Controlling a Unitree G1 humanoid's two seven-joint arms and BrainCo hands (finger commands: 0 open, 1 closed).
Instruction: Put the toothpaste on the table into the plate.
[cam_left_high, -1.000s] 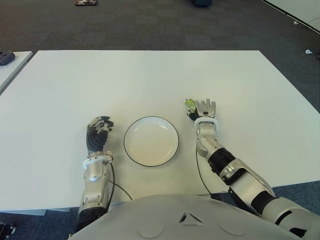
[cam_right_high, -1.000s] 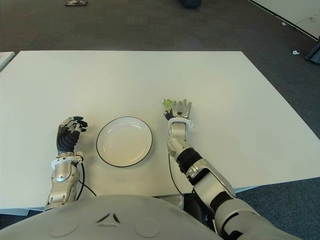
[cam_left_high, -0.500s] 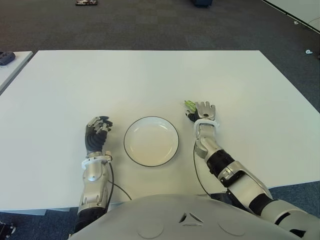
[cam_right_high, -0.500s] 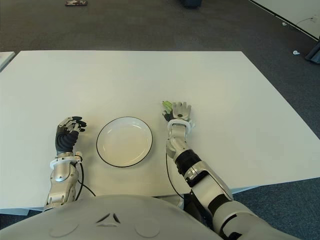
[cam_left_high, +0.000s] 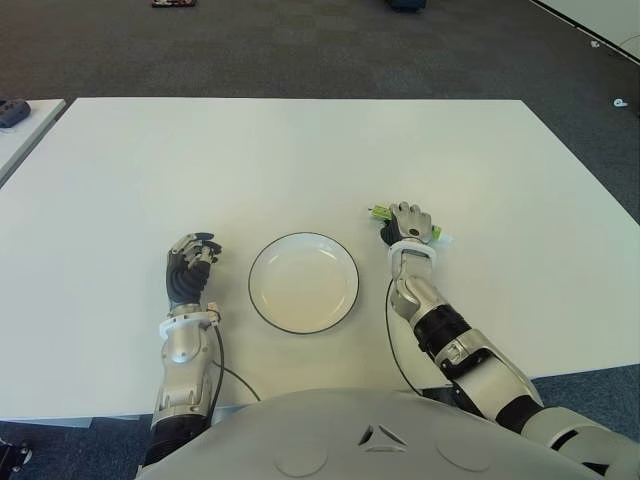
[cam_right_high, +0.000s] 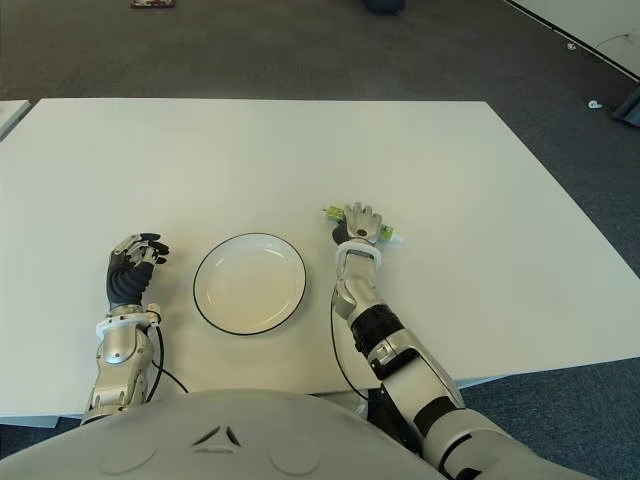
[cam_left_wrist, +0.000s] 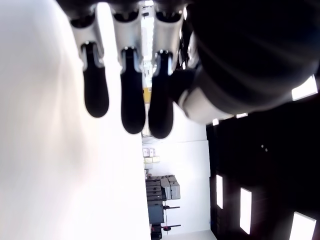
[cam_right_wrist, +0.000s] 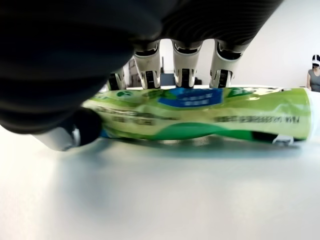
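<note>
- The right hand (cam_left_high: 408, 222) covers the toothpaste (cam_right_wrist: 200, 114) lying flat on the worktop (cam_left_high: 300, 160), at 3 o'clock of the plate (cam_left_high: 303, 282); its fingers (cam_right_wrist: 184, 70) curl over the tube to grip it.
- The left hand (cam_left_high: 189, 270), at 9 o'clock of the plate, is idle, with fingers loosely curled and empty.

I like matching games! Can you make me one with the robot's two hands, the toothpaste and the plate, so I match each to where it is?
Things:
1. toothpaste tube
2. plate
3. left hand
4. right hand

Places or states:
A. between the two hands, holding nothing
B. fingers draped over the tube
C. lying flat on the white table
D. left of the plate, fingers curled

Pairs: 1-C, 2-A, 3-D, 4-B
</note>
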